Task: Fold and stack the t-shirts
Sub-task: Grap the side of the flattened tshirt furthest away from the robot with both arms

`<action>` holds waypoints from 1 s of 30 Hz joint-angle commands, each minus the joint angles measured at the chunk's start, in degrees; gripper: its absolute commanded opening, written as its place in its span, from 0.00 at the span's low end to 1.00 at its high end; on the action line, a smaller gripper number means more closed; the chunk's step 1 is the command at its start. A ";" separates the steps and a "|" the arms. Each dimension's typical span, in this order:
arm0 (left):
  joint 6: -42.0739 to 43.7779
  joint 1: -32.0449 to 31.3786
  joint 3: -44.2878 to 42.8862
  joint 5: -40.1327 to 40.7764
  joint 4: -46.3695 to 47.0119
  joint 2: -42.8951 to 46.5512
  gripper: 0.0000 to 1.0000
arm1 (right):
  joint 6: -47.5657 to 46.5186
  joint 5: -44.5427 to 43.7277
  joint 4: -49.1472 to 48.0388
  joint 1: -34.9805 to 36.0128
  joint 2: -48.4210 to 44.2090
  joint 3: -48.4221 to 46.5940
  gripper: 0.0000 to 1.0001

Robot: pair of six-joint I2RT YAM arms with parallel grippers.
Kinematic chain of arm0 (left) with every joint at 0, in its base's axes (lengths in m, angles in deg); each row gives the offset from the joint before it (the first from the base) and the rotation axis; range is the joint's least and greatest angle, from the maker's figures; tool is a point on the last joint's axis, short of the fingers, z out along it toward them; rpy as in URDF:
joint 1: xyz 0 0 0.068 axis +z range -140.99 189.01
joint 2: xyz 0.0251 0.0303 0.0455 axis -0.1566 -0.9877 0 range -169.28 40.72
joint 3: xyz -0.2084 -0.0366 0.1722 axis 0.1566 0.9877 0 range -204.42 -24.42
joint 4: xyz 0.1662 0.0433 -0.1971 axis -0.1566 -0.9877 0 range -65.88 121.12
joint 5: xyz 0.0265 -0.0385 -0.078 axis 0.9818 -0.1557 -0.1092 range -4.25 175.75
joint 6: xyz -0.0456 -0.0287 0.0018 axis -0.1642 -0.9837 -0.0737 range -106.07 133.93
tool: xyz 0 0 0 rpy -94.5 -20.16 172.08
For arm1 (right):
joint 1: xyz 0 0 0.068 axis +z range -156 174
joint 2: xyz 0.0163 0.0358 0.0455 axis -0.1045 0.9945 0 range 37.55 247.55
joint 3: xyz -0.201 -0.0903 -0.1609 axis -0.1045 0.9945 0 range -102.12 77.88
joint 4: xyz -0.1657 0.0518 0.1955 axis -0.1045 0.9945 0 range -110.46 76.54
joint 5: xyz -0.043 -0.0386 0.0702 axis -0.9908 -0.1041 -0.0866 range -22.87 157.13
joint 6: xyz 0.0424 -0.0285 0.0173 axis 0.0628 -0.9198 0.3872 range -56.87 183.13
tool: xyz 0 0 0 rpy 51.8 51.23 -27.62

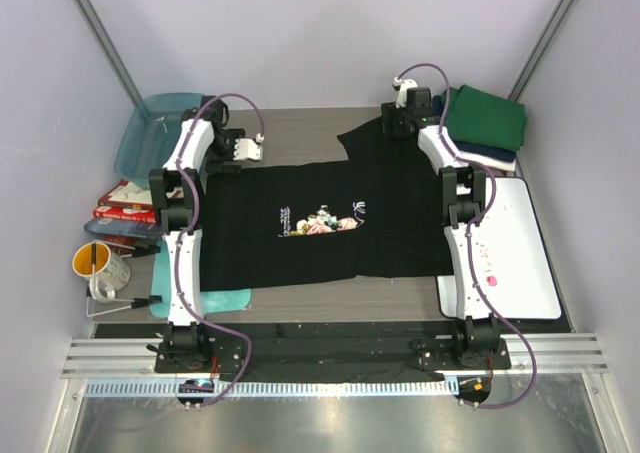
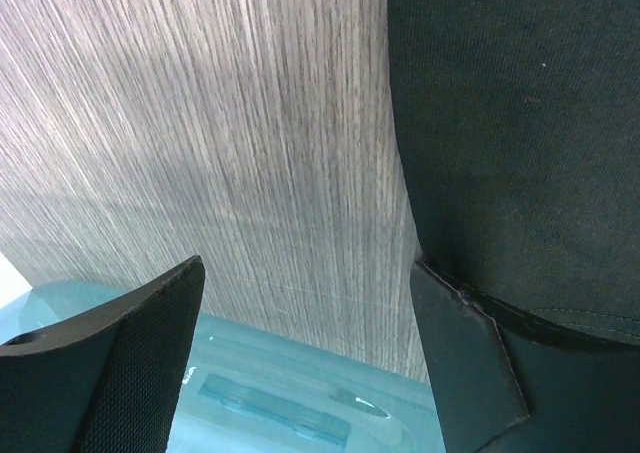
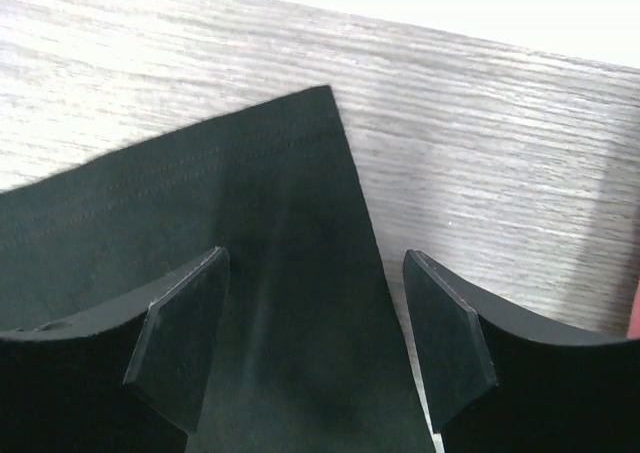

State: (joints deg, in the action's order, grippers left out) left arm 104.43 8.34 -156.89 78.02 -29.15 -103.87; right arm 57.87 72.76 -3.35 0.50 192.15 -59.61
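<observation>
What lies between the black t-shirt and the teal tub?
Only bare wood table, shown in the left wrist view; the left gripper hangs over it.

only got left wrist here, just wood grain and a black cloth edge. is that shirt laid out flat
Observer: Yes, the black t-shirt lies spread out, print facing up.
Operator: where's the right hand
Observer: The right hand is open over a far corner of that shirt, not gripping it.
Operator: any folded ones yet
Observer: A folded green tee lies on a navy tee at the far right.
</observation>
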 commanded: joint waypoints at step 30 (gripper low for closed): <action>-12.81 -2.50 -4.55 7.91 12.33 -2.28 0.92 | 8.69 2.81 -3.48 -0.18 1.58 -2.34 0.74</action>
State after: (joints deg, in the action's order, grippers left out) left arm 94.16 6.03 -156.67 89.98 -11.49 -105.77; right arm 65.70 74.13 -7.38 -0.07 193.59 -60.55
